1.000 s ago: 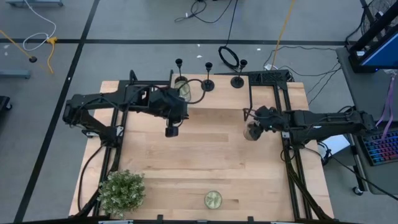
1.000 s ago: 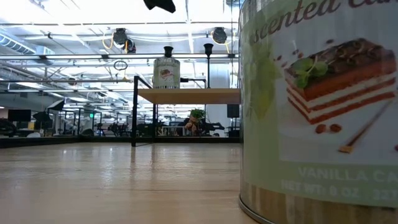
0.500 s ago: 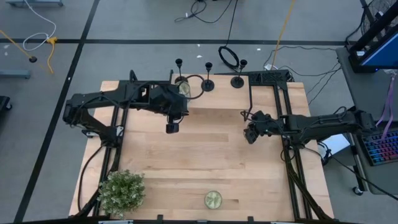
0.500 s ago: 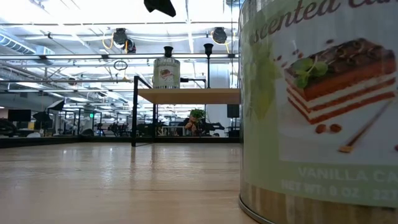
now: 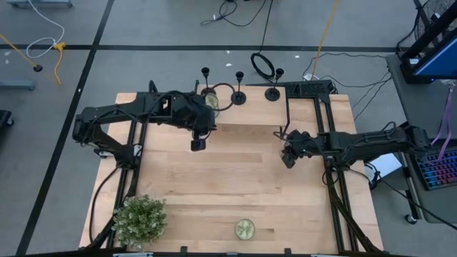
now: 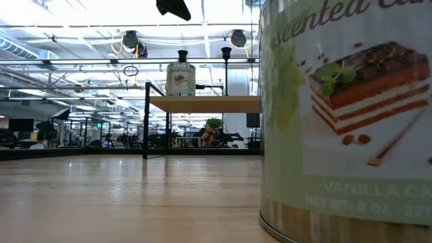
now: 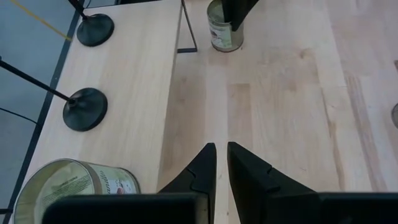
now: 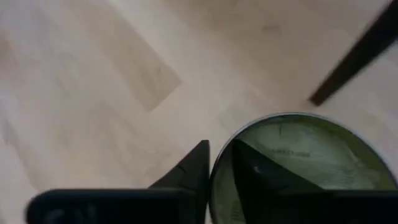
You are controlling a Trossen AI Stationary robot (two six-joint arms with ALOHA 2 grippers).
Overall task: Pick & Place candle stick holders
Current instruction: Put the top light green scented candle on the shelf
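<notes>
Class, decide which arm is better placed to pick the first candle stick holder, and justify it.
Probably the left. Its end effector sits nearer the candle stick holders at the table's far edge, and they show in its wrist view. The right end effector is closing on the rim of a candle tin.

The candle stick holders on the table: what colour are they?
Black. The candle stick holders show best in the left wrist view.

The counter looks like pale wood in planks, smooth with a soft sheen; the candle stick holders look like matt black metal; the candle tin wears a glossy printed paper label; the left gripper looks like matt dark plastic.
</notes>
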